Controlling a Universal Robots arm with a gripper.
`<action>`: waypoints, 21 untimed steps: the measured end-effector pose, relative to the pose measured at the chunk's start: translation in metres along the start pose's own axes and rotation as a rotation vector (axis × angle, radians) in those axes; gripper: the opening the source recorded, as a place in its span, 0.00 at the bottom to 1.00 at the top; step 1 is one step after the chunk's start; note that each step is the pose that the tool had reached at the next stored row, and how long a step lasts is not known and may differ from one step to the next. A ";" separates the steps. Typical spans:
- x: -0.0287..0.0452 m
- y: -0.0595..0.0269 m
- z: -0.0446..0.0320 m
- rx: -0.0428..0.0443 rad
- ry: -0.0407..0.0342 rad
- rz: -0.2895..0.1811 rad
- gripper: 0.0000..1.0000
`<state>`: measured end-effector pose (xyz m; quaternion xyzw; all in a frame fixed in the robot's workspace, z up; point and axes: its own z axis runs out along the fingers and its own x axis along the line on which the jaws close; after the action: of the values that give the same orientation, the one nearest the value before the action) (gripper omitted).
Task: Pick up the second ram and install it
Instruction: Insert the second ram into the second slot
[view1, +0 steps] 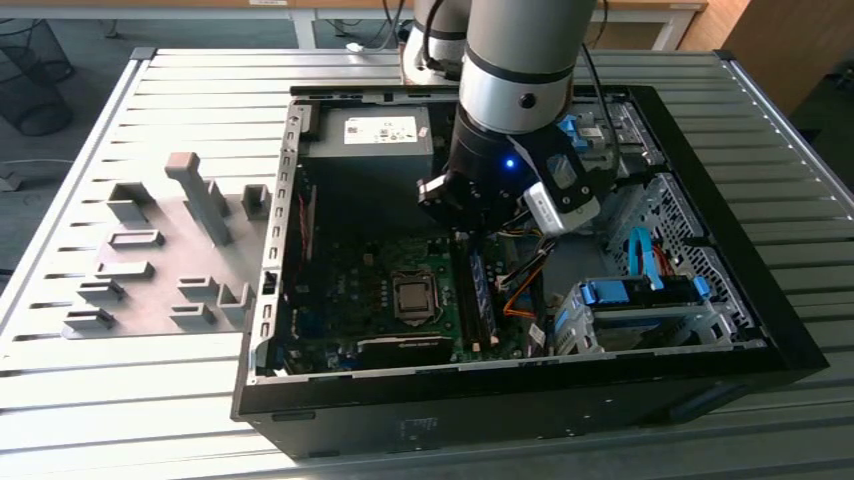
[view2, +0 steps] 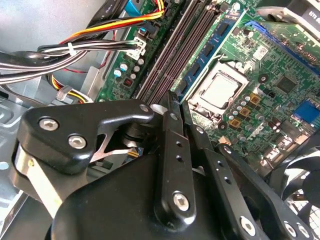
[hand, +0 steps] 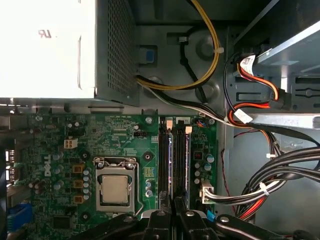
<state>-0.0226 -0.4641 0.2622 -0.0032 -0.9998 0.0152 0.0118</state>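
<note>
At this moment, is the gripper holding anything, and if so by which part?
It cannot be told. The gripper sits low over the memory slots on the motherboard; sticks stand in the slots, but whether the gripper clamps one is hidden in both wrist views.

I read this as a lab/workshop: open PC case (view1: 534, 300) on slatted metal surface (view1: 174, 380), grey fixture blocks (view1: 160, 260) beside it.

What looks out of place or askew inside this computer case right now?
Nothing stands out. The pincer is down over the memory slots beside the processor socket, and the sticks there sit straight and parallel. The cable bundle lies off to the side of the board, not across the slots.
</note>
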 end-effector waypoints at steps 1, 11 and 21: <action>0.0000 0.0000 0.0010 0.0002 0.0001 0.000 0.14; -0.0002 -0.0018 0.0173 0.0004 0.0031 0.000 0.14; 0.0012 -0.0015 0.0268 0.0005 0.0039 0.000 0.14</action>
<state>-0.0245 -0.4665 0.2355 -0.0035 -0.9998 0.0155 0.0137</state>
